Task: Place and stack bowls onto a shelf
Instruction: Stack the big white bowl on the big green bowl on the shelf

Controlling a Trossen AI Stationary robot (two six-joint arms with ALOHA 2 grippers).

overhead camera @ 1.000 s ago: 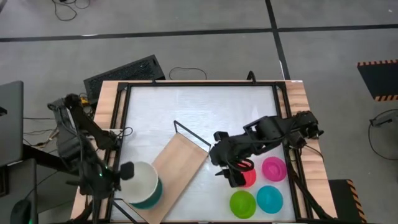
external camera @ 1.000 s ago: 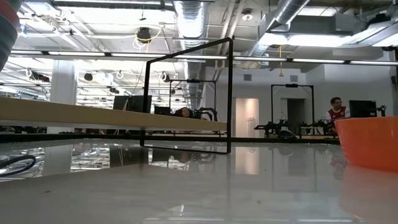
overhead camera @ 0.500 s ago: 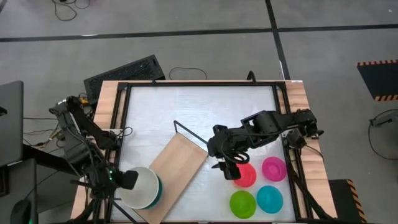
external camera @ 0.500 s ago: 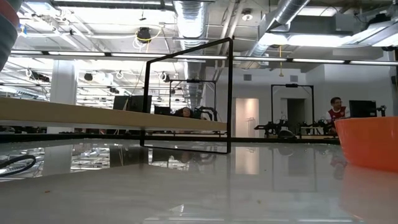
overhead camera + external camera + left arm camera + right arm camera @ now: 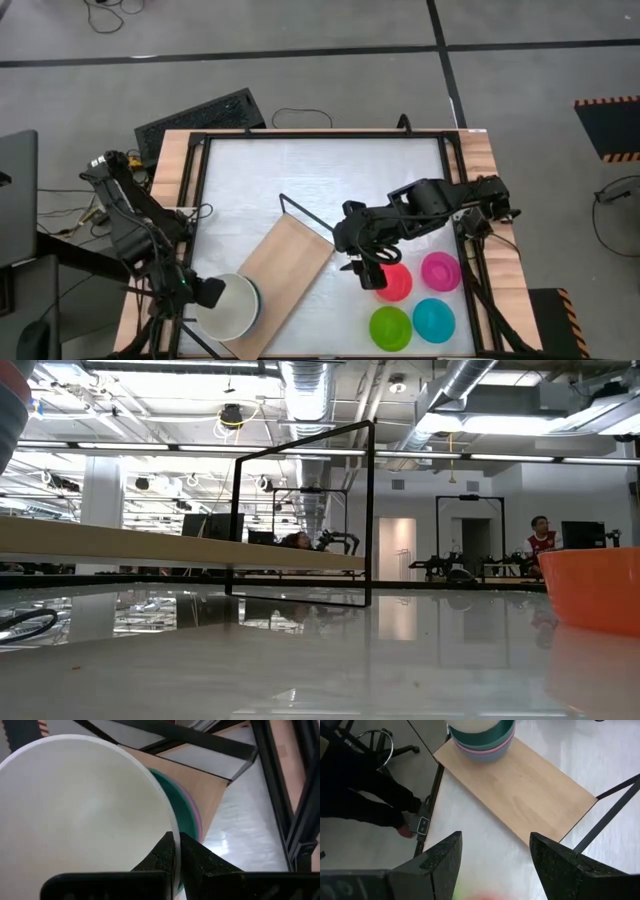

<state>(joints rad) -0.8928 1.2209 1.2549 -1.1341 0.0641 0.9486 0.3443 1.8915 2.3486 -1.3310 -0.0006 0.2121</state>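
Left hand (image 5: 175, 851) pinched on cream-white bowl (image 5: 75, 815) rim, over stack at shelf (image 5: 285, 265) end. Right hand (image 5: 366, 274) fingers apart above red bowl (image 5: 395, 283). Likely light, stiff, slick plastic; take by rim.

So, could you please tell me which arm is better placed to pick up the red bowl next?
The right: its open gripper hovers beside the red bowl, while the left gripper grips the cream-white bowl.

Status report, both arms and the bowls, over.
Left pincer shut on white bowl, over stack on shelf. Right pincer open above red bowl. Nothing blocking.
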